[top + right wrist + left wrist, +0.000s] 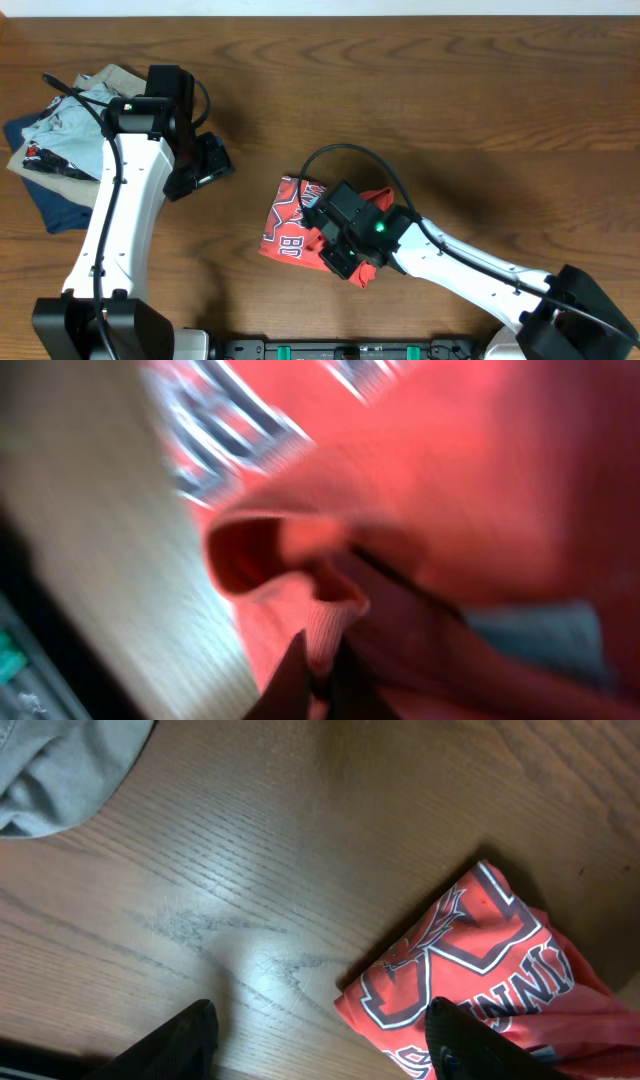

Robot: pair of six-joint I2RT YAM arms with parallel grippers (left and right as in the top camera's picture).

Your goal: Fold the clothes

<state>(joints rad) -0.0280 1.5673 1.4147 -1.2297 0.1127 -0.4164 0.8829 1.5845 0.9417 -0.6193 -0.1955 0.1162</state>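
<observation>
Wooden table point(450, 120). The coral-red T-shirt point(285, 225) lies in a compact bundle at near-centre, print up, well apart from the pile of folded garments point(60, 150) at the far left. Step in hand, as I read it: the right arm point(470, 265) is drawing a loose edge over the bundle's right side. To do it well, carry the cloth low and flat, line it up with the bundle's edge, and release only once it lies down. The right arm reaches in from the near right, wrist over the shirt. The left arm point(120, 200) stretches away, wrist above bare wood between pile and shirt. Left gripper point(218, 165): fingers spread, empty. Right gripper point(318, 678): pinched on a rolled fold of red cloth, though that view is blurred.
</observation>
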